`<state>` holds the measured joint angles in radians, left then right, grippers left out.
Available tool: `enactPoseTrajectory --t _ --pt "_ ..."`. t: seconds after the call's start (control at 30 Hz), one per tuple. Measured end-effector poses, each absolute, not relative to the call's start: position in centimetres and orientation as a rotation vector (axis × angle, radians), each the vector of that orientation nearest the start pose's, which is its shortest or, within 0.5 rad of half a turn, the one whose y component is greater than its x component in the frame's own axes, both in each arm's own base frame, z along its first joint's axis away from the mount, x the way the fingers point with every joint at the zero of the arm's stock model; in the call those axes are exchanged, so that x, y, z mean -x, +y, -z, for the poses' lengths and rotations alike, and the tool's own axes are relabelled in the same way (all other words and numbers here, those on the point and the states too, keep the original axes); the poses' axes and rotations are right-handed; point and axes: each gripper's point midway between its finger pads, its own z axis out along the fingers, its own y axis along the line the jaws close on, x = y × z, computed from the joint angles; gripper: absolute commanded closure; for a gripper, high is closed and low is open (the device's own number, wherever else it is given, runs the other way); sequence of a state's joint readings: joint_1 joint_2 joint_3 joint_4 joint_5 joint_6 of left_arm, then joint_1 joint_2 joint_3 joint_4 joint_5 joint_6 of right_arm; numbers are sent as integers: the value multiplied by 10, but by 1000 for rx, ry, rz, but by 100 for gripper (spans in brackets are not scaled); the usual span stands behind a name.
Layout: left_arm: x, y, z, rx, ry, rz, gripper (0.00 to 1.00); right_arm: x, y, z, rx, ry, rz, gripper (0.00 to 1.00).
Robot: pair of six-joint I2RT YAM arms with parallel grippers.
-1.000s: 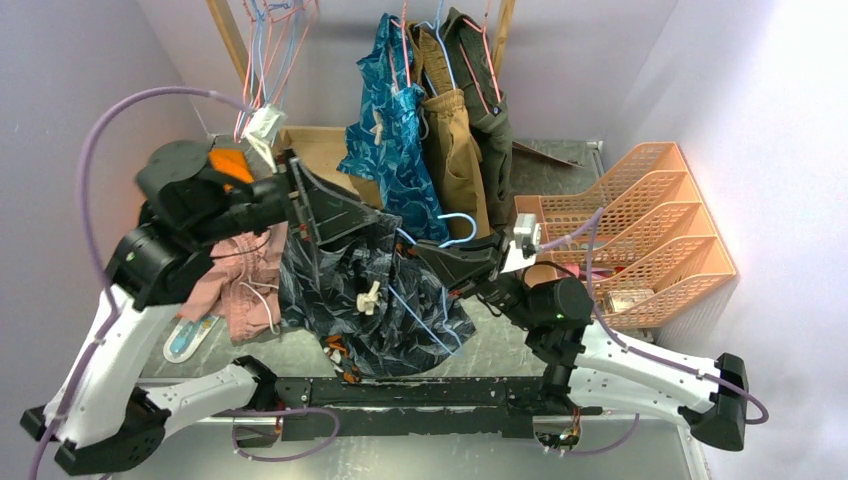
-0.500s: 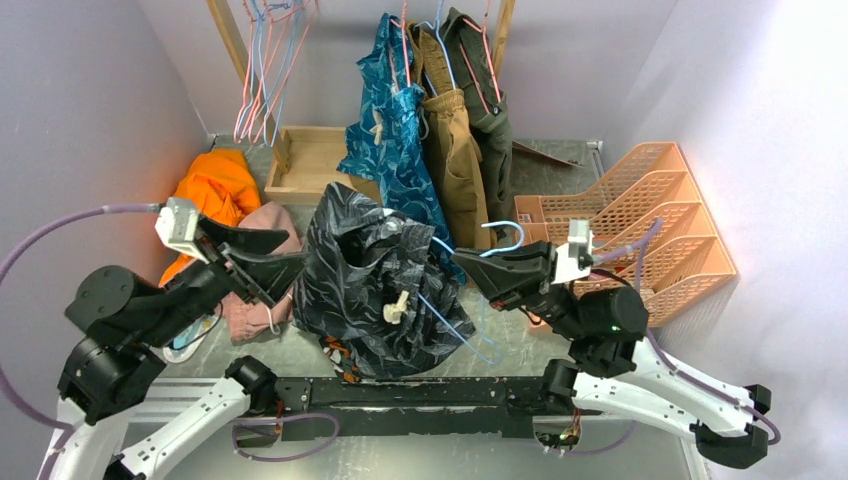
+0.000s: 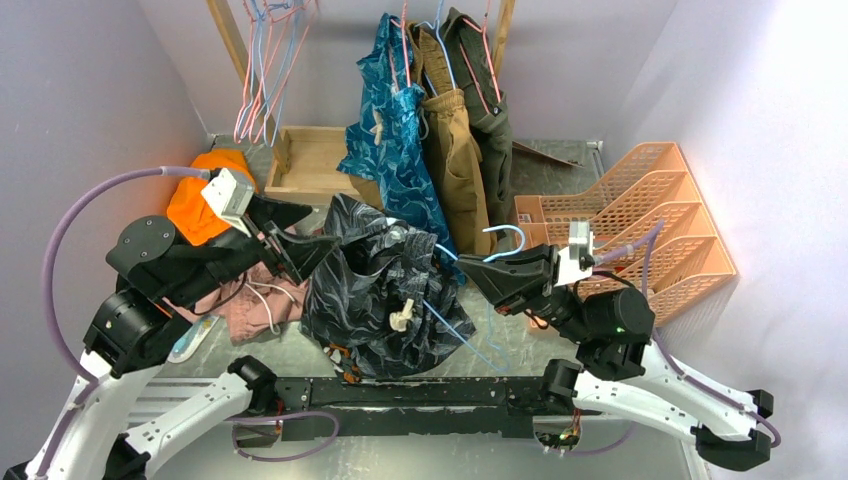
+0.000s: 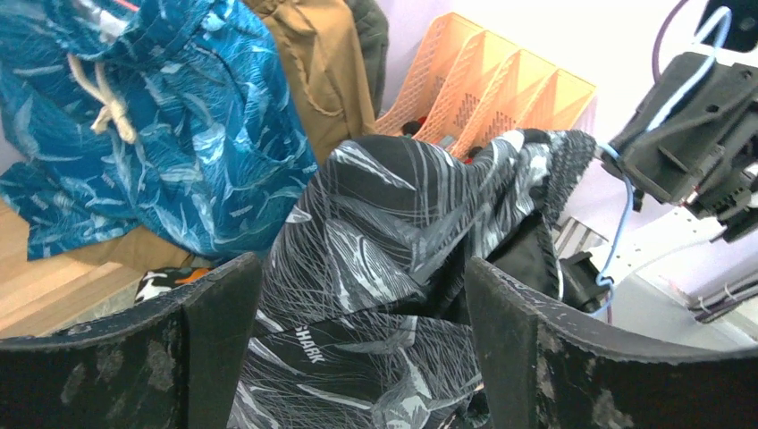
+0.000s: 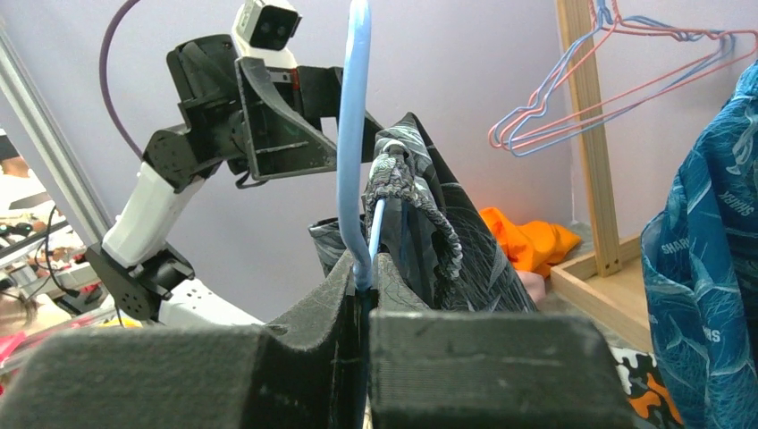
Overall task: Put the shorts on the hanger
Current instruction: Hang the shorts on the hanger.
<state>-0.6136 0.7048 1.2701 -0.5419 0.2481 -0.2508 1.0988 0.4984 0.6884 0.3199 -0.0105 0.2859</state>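
Two claws flank the dark charcoal leaf-print fabric shorts (image 3: 370, 285), which stand bunched upright over the grey metal bench (image 3: 572, 180). Since half a second ago, the left claw (image 3: 305, 250) has swung up and rightward to the bundle's upper left edge. Its fingers are spread, and the left wrist view shows the fabric between them with no clear contact. The right claw (image 3: 478, 275) pinches the thin light-blue wire hanger (image 5: 356, 134) below its hook. The right wrist view shows the waistband draped over that wire, just beyond the claw.
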Motion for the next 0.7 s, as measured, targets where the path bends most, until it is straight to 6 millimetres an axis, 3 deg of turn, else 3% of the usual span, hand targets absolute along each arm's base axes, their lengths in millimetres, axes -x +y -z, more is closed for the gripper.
enactPoseTrajectory --t 0.23,0.5,0.6,0.7 --pt "-151 -185 -434 -620 1471 871 13 -103 229 -435 446 1038 -1254 100" --pt "-165 -196 -414 -665 1519 850 16 -105 233 -431 450 1055 -1251 100" --pt "-170 -199 -409 -671 1540 846 23 -107 236 -429 454 1064 -1249 100" --pt "-175 -203 -404 -677 1558 841 37 -106 237 -428 457 1066 -1251 100"
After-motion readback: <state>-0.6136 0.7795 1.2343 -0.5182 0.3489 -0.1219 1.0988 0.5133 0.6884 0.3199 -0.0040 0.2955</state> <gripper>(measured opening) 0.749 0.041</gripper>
